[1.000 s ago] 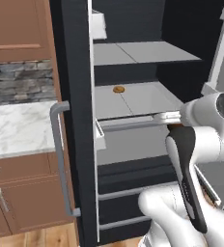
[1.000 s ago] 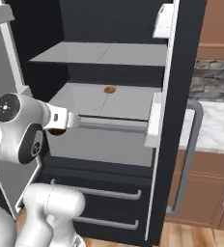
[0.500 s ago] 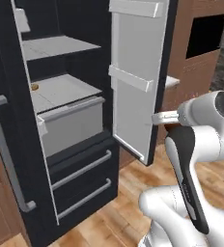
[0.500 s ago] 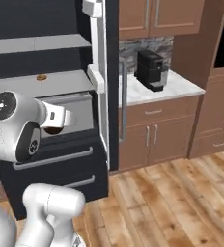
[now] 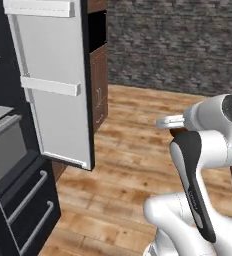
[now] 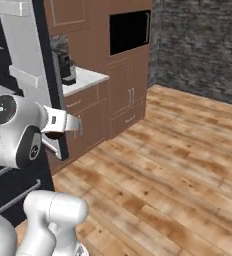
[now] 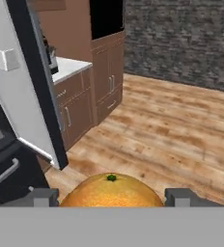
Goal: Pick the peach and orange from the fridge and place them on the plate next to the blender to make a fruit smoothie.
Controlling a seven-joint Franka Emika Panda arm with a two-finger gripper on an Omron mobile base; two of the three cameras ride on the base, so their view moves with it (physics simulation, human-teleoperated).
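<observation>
**Base swung away from the fridge, orange in the claw**

Since half a second ago my whole picture has shifted: the base has turned, so the fridge (image 5: 18,165) has slid to the left edge of the left base view, and wooden floor (image 5: 133,165) and a dark stone wall (image 5: 188,45) now take up most of it. A second ago I was looking straight into the shelves; now I see mainly the open door's pale grey inner face (image 5: 53,85) with its two door racks, and the black drawer fronts with grey bar handles below.

The hand view gives me what the base cameras do not: the orange (image 7: 110,191), round, pebbly-skinned, with a small green stem dot on top, sits between the two grey finger tips of the claw (image 7: 111,198), which are clamped on it from either side. In the right base view the claw (image 6: 72,124) pokes out just in front of the door's black edge, with a dark patch beneath it; I cannot make out the fruit there.

The right base view also shows brown wooden cabinets, a white worktop (image 6: 85,78) carrying a dark appliance (image 6: 64,65), and a black wall oven opening (image 6: 129,31).
</observation>
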